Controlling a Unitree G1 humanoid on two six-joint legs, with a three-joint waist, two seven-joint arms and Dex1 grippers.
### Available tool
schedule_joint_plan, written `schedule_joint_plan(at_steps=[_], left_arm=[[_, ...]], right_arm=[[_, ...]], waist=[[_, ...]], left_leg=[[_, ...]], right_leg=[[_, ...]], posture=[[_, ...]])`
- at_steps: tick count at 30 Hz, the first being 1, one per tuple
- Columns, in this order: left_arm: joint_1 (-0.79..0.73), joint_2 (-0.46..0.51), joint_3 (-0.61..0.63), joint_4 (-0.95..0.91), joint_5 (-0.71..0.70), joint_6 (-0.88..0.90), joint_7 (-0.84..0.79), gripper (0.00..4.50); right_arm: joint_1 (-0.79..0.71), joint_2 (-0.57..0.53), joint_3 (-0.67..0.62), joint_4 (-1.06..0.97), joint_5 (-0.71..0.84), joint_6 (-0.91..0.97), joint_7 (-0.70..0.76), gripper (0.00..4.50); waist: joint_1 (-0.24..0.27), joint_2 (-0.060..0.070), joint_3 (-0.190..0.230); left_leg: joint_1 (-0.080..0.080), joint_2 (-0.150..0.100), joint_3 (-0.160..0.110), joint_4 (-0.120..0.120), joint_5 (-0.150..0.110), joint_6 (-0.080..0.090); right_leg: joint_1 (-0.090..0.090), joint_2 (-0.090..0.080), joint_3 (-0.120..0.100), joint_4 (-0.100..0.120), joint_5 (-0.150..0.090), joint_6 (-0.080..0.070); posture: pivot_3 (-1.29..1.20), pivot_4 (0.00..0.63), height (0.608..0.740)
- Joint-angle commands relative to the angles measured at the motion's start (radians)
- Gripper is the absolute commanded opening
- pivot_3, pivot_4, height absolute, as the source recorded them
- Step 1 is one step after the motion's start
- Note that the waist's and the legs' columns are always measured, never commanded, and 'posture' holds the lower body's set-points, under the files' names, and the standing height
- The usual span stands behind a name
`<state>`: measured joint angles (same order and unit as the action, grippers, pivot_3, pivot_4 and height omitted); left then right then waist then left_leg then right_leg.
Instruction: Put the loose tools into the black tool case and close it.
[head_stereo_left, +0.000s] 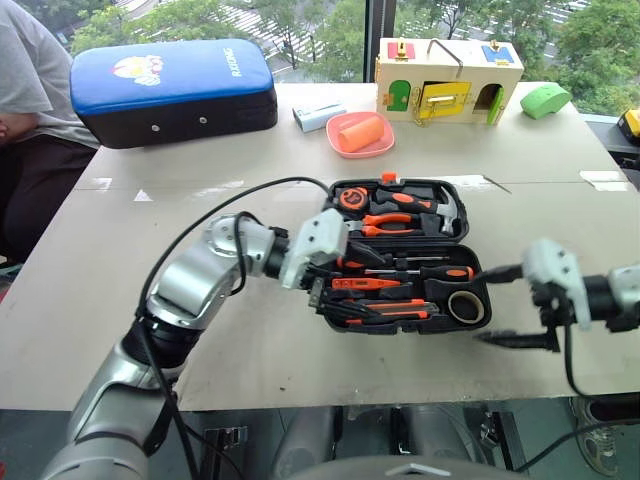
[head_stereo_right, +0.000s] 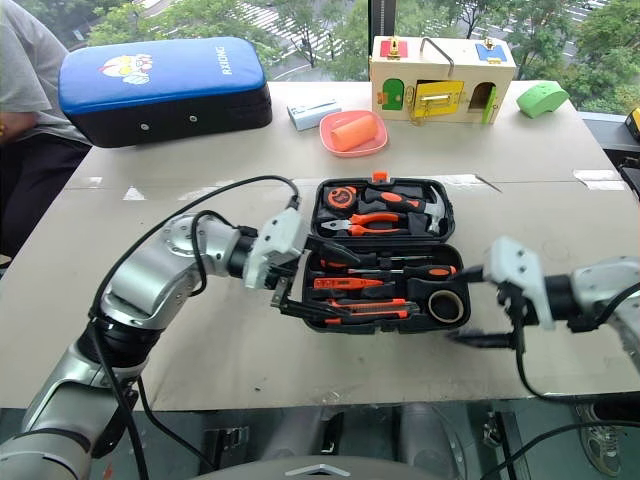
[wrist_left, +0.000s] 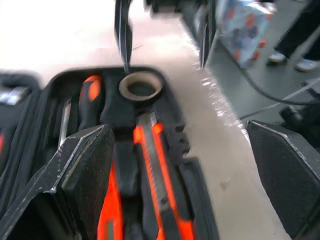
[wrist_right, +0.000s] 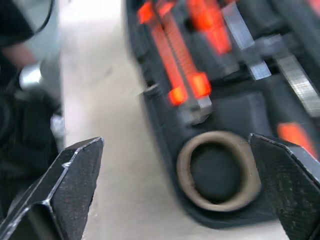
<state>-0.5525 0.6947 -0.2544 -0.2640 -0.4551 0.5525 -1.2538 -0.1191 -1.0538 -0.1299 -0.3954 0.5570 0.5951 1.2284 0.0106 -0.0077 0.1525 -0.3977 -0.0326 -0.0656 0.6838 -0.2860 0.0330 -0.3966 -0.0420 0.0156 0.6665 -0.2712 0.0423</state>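
Cardboard-covered table (head_stereo_left: 250, 330) by a window carries the open black tool case (head_stereo_left: 400, 255). Left gripper (wrist_left: 180, 165) spreads its jaws over the utility knife (wrist_left: 157, 175); right gripper (wrist_right: 182, 185), jaws spread and empty, brackets the tape roll (wrist_right: 217, 172) seated in its recess.

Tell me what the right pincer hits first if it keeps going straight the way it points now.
Most likely the small tape roll in the near right corner of the open black tool case. The open right pincer points left and slightly down at that corner. Depth is unclear, so it might strike the case's rim first.
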Motion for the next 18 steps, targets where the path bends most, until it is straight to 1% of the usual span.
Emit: schedule_joint_plan(at_steps=[1, 2, 3, 4, 5, 6, 7, 8, 9, 10, 11, 13, 15, 18], left_arm=[[0.101, 0.072, 0.162, -0.017, -0.038, 0.048, 0.068, 3.99], [0.136, 0.089, 0.193, -0.015, -0.037, 0.047, 0.079, 3.74], [0.174, 0.106, 0.227, -0.011, -0.034, 0.041, 0.093, 3.41], [0.211, 0.119, 0.26, -0.006, -0.03, 0.04, 0.109, 2.86], [0.24, 0.129, 0.285, -0.001, -0.026, 0.039, 0.124, 2.45], [0.265, 0.136, 0.305, 0.005, -0.023, 0.038, 0.137, 1.97], [0.282, 0.141, 0.316, 0.015, -0.014, 0.029, 0.147, 1.58], [0.298, 0.141, 0.319, 0.037, 0.003, 0.013, 0.161, 1.17], [0.307, 0.141, 0.32, 0.054, 0.015, 0.001, 0.17, 0.63], [0.307, 0.133, 0.312, 0.077, 0.032, -0.016, 0.182, 0.24], [0.298, 0.123, 0.297, 0.099, 0.048, -0.029, 0.193, 0.08], [0.273, 0.101, 0.267, 0.128, 0.069, -0.044, 0.208, 0.08], [0.246, 0.076, 0.241, 0.146, 0.086, -0.051, 0.218, 0.08], [0.203, 0.031, 0.193, 0.157, 0.105, -0.055, 0.224, 0.08]], right_arm=[[-0.077, -0.004, -0.043, 0.175, -0.006, -0.014, 0.005, 3.99], [-0.098, 0.0, -0.027, 0.226, -0.033, -0.045, 0.01, 3.73], [-0.128, 0.01, -0.005, 0.288, -0.066, -0.08, 0.008, 3.34], [-0.164, 0.025, 0.022, 0.356, -0.106, -0.124, 0.004, 2.8], [-0.198, 0.042, 0.052, 0.419, -0.148, -0.173, -0.001, 2.4], [-0.23, 0.058, 0.081, 0.478, -0.189, -0.224, -0.003, 1.85], [-0.256, 0.073, 0.108, 0.528, -0.226, -0.272, 0.002, 1.51], [-0.286, 0.095, 0.143, 0.584, -0.264, -0.325, 0.011, 1.01], [-0.307, 0.111, 0.167, 0.625, -0.29, -0.362, 0.019, 0.53], [-0.332, 0.132, 0.198, 0.667, -0.321, -0.406, 0.03, 0.12], [-0.354, 0.15, 0.226, 0.703, -0.352, -0.448, 0.038, 0.02], [-0.385, 0.176, 0.261, 0.749, -0.387, -0.509, 0.055, 0.02], [-0.405, 0.192, 0.275, 0.765, -0.396, -0.53, 0.07, 0.02], [-0.416, 0.204, 0.281, 0.723, -0.384, -0.517, 0.106, 0.02]], waist=[[-0.002, 0.0, 0.0], [-0.001, 0.0, 0.0], [-0.001, 0.0, 0.0], [-0.001, 0.0, 0.0], [-0.003, 0.0, 0.0], [-0.003, 0.0, 0.0], [-0.003, 0.0, 0.0], [0.0, 0.001, 0.001], [0.002, 0.001, 0.001], [0.004, 0.001, 0.001], [0.004, 0.002, 0.001], [0.005, 0.002, 0.001], [0.005, 0.002, 0.001], [0.002, 0.002, 0.001]], left_leg=[[0.001, 0.0, 0.001, 0.0, 0.0, 0.0], [0.0, 0.0, 0.0, -0.001, 0.0, 0.0], [0.0, 0.0, 0.0, -0.001, 0.0, 0.0], [0.0, 0.0, 0.001, -0.001, 0.0, 0.0], [0.0, 0.0, 0.001, -0.001, 0.0, 0.0], [0.001, 0.0, 0.001, -0.001, 0.0, 0.0], [0.001, 0.0, 0.001, -0.001, 0.0, 0.0], [0.001, 0.0, 0.001, -0.001, 0.0, 0.0], [0.001, 0.0, 0.001, -0.001, 0.0, 0.0], [0.001, 0.0, 0.001, -0.001, 0.0, 0.0], [0.0, 0.0, 0.001, -0.001, 0.0, 0.0], [0.0, -0.001, 0.001, -0.001, 0.0, 0.0], [-0.001, -0.001, 0.001, -0.002, 0.0, 0.0], [-0.001, -0.002, 0.001, -0.001, 0.0, 0.0]], right_leg=[[0.0, 0.0, 0.001, 0.0, 0.0, 0.0], [0.0, 0.0, 0.0, 0.0, 0.0, 0.0], [0.0, 0.0, 0.0, 0.0, 0.0, 0.0], [0.0, -0.001, 0.001, 0.0, 0.0, 0.0], [0.0, -0.001, 0.001, 0.0, 0.0, 0.0], [0.0, -0.001, 0.001, -0.001, 0.0, 0.0], [0.0, -0.001, 0.001, -0.001, 0.0, 0.0], [0.0, -0.001, 0.001, 0.0, 0.0, 0.0], [-0.001, -0.001, 0.001, 0.0, 0.0, 0.0], [-0.001, -0.001, 0.001, 0.0, 0.0, 0.0], [-0.001, -0.001, 0.0, -0.001, 0.0, 0.0], [-0.001, -0.002, 0.0, -0.001, 0.0, 0.0], [-0.001, -0.002, 0.0, -0.001, 0.0, 0.0], [-0.001, -0.002, 0.0, -0.001, 0.0, 0.0]], posture=[[0.0, 0.15, 0.735], [0.0, 0.15, 0.735], [0.0, 0.15, 0.735], [0.0, 0.15, 0.735], [0.0, 0.15, 0.735], [0.0, 0.15, 0.735], [0.0, 0.15, 0.735], [0.0, 0.15, 0.735], [0.0, 0.15, 0.735], [0.0, 0.15, 0.735], [0.0, 0.15, 0.735], [0.0, 0.15, 0.735], [0.0, 0.15, 0.735], [0.0, 0.15, 0.735]])
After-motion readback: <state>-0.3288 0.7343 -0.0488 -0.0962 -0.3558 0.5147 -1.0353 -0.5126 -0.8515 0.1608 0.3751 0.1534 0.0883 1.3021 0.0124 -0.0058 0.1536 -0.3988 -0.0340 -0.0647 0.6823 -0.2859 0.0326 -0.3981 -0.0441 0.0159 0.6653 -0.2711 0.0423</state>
